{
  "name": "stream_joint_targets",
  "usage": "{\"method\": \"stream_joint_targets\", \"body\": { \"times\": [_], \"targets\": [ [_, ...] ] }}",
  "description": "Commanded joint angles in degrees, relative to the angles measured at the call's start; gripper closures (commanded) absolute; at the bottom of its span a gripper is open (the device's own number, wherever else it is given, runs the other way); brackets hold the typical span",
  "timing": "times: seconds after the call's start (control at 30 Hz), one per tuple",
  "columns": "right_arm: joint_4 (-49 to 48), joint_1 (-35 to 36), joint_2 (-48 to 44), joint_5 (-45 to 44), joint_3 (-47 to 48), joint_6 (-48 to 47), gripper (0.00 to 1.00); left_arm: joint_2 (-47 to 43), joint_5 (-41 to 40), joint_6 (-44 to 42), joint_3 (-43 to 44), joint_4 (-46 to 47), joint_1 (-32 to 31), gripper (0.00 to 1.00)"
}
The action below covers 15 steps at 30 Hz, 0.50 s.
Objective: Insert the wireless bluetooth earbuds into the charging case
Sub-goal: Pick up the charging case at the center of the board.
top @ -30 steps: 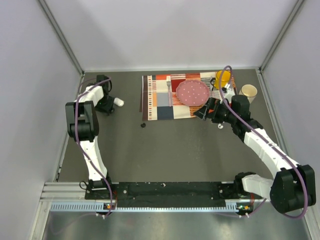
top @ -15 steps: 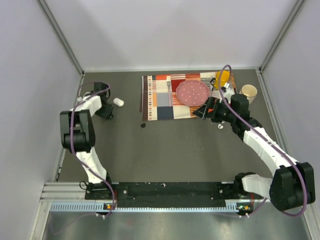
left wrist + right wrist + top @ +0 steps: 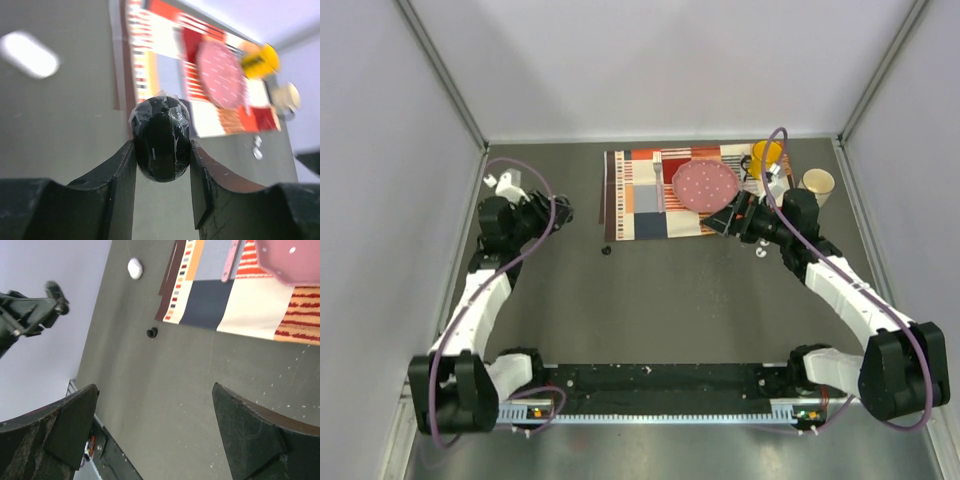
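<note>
My left gripper [image 3: 558,211] [image 3: 161,150] is shut on a black oval charging case [image 3: 160,136] and holds it above the table's left side. A white oval case [image 3: 29,54] [image 3: 135,267] lies on the table beyond it; the top view does not show it. One tiny black earbud [image 3: 606,250] [image 3: 151,332] lies just off the placemat's near left corner. Small white earbuds [image 3: 759,251] [image 3: 257,147] lie by my right arm. My right gripper [image 3: 726,222] [image 3: 155,430] is open and empty, over the placemat's near right edge.
A patterned placemat [image 3: 645,205] lies at the back middle with a pink plate [image 3: 705,186] and a fork [image 3: 658,175] on it. A yellow mug [image 3: 766,156] and a beige cup [image 3: 818,183] stand at the back right. Walls close in on three sides.
My left arm has risen and swung its elbow back toward the near left corner, its gripper shifting right over where the white case showed. My right gripper has barely moved.
</note>
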<state>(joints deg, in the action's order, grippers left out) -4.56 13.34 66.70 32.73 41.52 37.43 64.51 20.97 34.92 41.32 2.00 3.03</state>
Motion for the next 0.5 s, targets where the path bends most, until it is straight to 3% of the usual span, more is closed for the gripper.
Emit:
{"method": "stream_joint_targets", "body": {
  "times": [0.0,0.17,0.3,0.47],
  "targets": [
    [-4.32,0.19,-1.48,6.01,-0.56,1.33,0.04,-11.30,15.86,-17.28,-1.24,7.94,-6.87,0.98],
    [-0.29,1.24,-1.74,9.46,1.63,-1.99,0.06,-18.97,13.74,-30.42,-2.20,1.96,-19.35,1.00],
    [9.11,4.41,-3.23,7.53,6.89,-6.75,0.06,-24.86,11.73,-37.87,-5.19,0.11,-24.02,1.00],
    [13.59,7.74,-7.28,7.96,10.42,-8.33,0.09,-29.71,-0.12,-44.31,-7.66,-1.20,-34.99,1.00]
  ]
}}
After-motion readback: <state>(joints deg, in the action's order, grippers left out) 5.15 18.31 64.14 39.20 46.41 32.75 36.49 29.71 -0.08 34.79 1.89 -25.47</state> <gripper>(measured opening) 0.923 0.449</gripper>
